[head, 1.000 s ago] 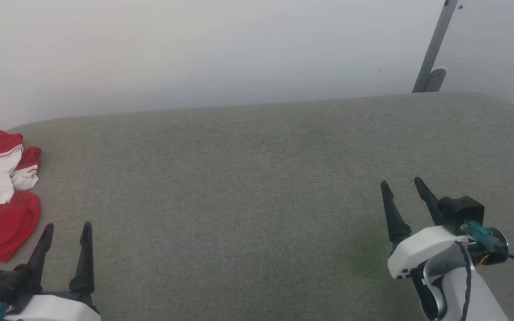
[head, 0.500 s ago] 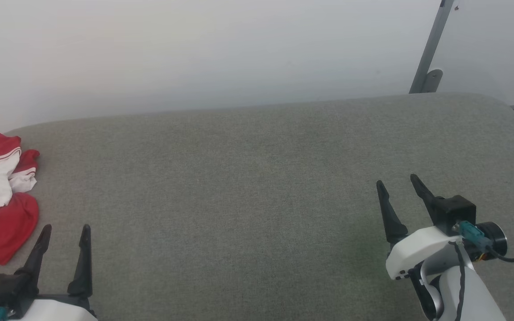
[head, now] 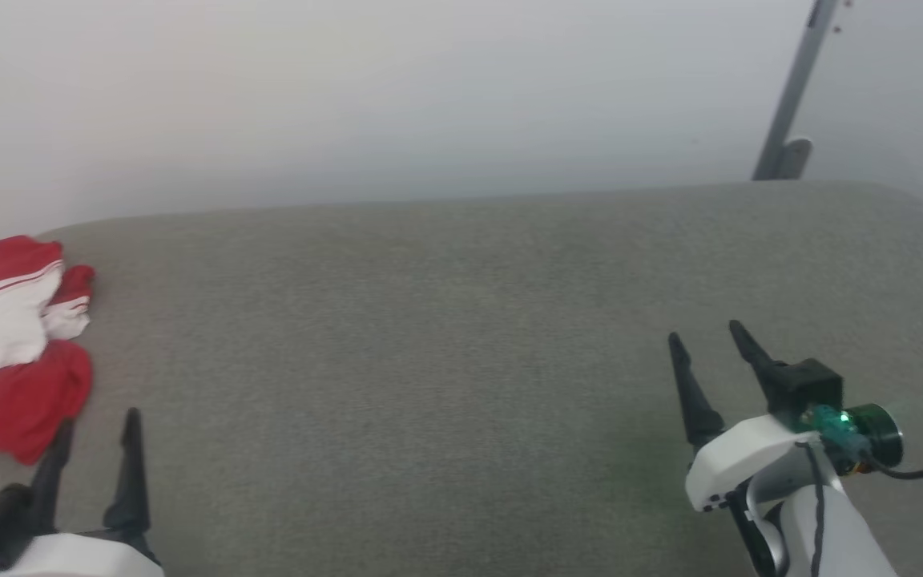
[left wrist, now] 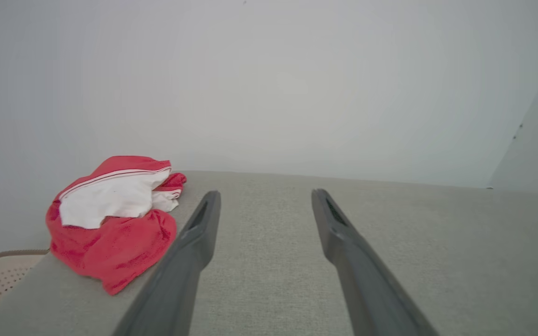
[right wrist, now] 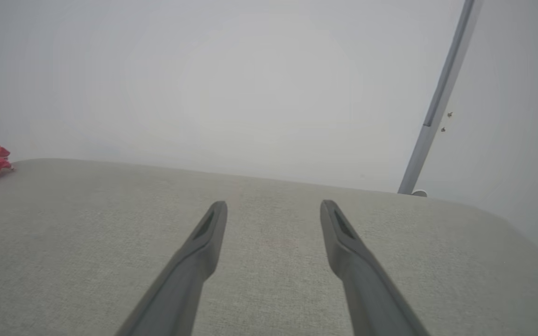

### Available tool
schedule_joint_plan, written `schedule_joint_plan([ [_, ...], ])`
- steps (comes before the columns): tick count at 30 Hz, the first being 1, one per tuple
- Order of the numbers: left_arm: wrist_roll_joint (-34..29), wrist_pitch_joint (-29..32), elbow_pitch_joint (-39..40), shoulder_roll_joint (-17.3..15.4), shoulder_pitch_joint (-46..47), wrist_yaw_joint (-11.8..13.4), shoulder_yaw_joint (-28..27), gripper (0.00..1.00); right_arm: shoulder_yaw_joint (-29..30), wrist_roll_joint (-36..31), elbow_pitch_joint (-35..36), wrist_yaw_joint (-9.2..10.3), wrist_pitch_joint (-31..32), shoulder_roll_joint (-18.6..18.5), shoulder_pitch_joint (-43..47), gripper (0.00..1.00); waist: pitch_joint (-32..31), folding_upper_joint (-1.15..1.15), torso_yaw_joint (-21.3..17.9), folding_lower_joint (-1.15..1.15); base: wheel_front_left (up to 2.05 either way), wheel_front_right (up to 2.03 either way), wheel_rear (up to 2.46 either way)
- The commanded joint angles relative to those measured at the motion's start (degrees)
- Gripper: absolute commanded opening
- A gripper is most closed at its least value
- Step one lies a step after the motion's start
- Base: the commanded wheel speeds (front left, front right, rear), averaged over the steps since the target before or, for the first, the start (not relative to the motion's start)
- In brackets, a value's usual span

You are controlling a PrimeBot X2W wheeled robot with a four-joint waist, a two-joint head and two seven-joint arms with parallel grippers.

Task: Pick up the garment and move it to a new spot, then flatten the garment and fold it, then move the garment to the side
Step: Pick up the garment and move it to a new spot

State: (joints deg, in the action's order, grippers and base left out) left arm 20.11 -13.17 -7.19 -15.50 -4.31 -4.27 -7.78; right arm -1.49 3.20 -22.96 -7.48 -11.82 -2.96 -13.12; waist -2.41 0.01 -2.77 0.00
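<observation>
1. A wide cushion [head: 445, 344] covered in grey woven cloth runs left to right, its far edge rounded, its far right corner curved
2. A red and white shirt [head: 9, 353] lies on it in a crumpled heap at the far left, by the left edge
3. White cloth with a thin stripe tops the heap; red cloth bunches on its near side
</observation>
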Motion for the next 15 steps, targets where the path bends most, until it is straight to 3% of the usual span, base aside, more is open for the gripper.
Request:
schedule_joint_plan([
  [1,1.0,0.8,-0.5,0.2,0.8,0.7,-1.0,1.00,-0.6,-0.5,0.0,-0.03,0.0,0.1,0.0,1.00,-0.6,-0.01,1.5,0.00,0.00,0.00,0.00],
  [15,3.9,4.1,-2.3,-0.9,1.2,2.9,-3.4,1.00,-10.4,3.0,-2.1,-0.03,0.9,0.1,-2.3,1.00,-4.2,-0.01,12.6,0.00,0.00,0.00,0.00],
])
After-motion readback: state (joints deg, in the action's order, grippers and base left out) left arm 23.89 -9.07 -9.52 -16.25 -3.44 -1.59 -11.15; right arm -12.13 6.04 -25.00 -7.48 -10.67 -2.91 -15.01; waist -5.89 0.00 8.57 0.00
